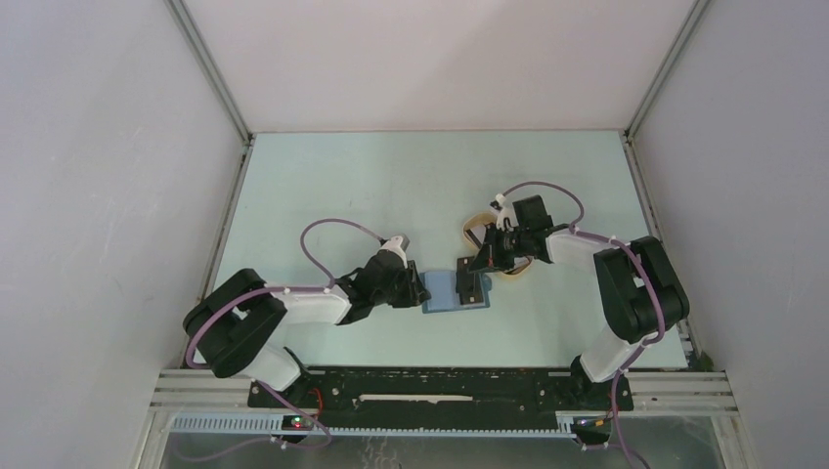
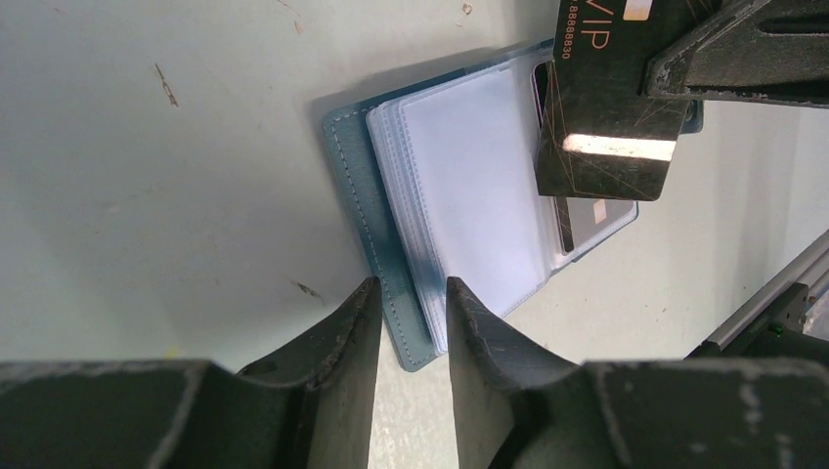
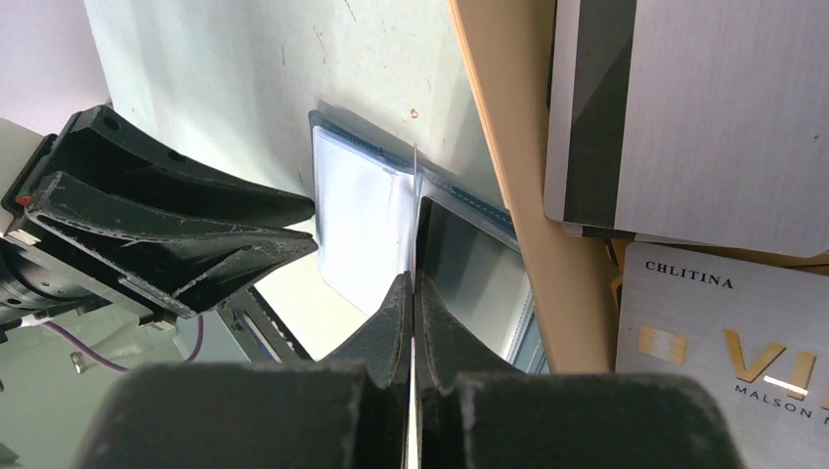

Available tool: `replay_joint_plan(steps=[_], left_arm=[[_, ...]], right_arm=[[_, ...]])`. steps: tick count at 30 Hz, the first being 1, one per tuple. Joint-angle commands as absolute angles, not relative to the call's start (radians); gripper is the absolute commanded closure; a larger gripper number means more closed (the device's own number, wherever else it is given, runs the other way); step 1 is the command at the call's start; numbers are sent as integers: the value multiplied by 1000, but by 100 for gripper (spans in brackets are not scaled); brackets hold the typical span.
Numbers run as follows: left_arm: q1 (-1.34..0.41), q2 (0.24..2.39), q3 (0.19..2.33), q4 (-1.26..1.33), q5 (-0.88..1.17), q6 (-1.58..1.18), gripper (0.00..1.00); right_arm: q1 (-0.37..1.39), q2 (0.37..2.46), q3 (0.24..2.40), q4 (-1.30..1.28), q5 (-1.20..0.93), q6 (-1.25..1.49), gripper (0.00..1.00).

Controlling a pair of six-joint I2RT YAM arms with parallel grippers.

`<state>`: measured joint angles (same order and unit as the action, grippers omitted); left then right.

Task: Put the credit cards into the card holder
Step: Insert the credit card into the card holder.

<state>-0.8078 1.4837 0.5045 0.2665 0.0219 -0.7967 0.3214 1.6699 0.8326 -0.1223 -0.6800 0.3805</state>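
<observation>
The teal-blue card holder (image 1: pixel 448 291) lies open on the table, its clear pockets (image 2: pixel 469 186) facing up. My left gripper (image 2: pixel 411 293) is open at its near left corner, one finger outside the cover edge and the other over the pockets. My right gripper (image 3: pixel 413 283) is shut on a black credit card (image 2: pixel 606 98) marked VIP. That card stands on edge (image 3: pixel 414 210) over the holder's right half. Another dark card (image 2: pixel 587 210) shows inside a right-hand pocket. Two whitish-grey cards (image 3: pixel 704 117) (image 3: pixel 723 342) lie in the tray.
A beige tray (image 3: pixel 508 195) sits right of the holder, under my right wrist (image 1: pixel 513 272). Aluminium rails (image 1: pixel 440 386) run along the table's near edge, and white walls close in the sides and back.
</observation>
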Motion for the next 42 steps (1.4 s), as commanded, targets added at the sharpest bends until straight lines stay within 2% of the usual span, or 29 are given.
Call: replay_joint_plan(steps=[1, 14, 25, 42], left_arm=[[-819, 1512, 540, 214, 24, -793, 64], [-819, 1515, 542, 205, 14, -796, 68], [-820, 1508, 532, 221, 21, -797, 68], [-823, 1509, 529, 223, 21, -802, 71]], right_arm=[[327, 1677, 830, -74, -671, 404, 100], [272, 1629, 811, -66, -766, 413, 100], [300, 1680, 798, -33, -795, 431, 100], [295, 1713, 759, -13, -750, 432, 100]])
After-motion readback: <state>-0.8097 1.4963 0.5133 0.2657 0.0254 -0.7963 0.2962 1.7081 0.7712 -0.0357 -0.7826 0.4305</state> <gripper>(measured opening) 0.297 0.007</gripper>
